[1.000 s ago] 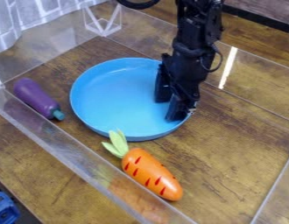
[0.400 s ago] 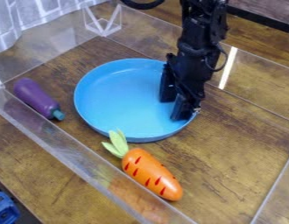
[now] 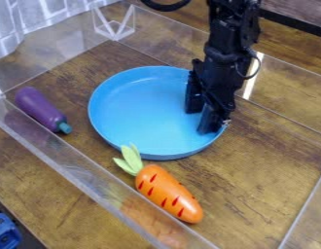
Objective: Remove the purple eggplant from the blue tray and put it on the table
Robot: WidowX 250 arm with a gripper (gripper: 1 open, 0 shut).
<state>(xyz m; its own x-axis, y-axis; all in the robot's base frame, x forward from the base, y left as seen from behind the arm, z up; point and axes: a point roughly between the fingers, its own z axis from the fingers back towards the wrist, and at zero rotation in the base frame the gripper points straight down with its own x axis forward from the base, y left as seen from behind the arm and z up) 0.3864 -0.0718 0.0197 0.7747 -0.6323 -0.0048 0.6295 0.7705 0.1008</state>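
Observation:
The purple eggplant [image 3: 41, 109] lies on the table [image 3: 254, 185] at the left, outside the blue tray [image 3: 137, 117] and close to the left acrylic wall. The tray holds no vegetable. My gripper [image 3: 202, 116] points down into the tray's right side. Its two black fingers stand apart, with one fingertip [image 3: 210, 125] against the tray's right rim. It holds nothing that I can see. The gripper is far from the eggplant, across the whole width of the tray.
An orange toy carrot [image 3: 166, 191] with green leaves lies on the table just in front of the tray. Clear acrylic walls [image 3: 72, 175] run along the left and front edges. A clear stand [image 3: 115, 21] is at the back.
The gripper has shifted a little to the right, and the blue tray has slid right with it. The eggplant and the carrot have not moved.

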